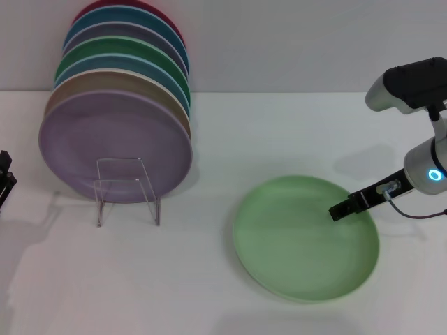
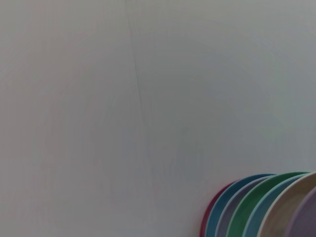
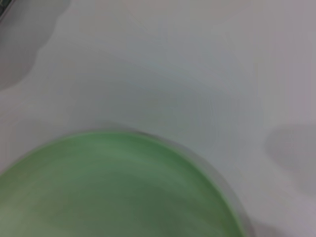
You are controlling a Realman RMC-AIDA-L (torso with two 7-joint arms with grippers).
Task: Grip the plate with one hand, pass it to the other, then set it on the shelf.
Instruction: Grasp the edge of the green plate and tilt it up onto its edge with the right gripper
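Note:
The pale mint-green plate (image 1: 305, 238) lies flat on the white table, right of the middle. It also fills the lower part of the right wrist view (image 3: 113, 190). My right gripper (image 1: 347, 207), slim and black on the arm with the blue ring light, reaches in from the right and sits over the plate's right rim. My left gripper (image 1: 5, 179) shows only as a black part at the far left edge of the head view, far from the plate. The metal wire shelf (image 1: 128, 188) stands on the table at the left.
Several coloured plates (image 1: 119, 105) stand on edge in a row behind the shelf, the lilac one (image 1: 112, 143) at the front. Their rims show in the left wrist view (image 2: 266, 207). A grey wall runs along the table's back.

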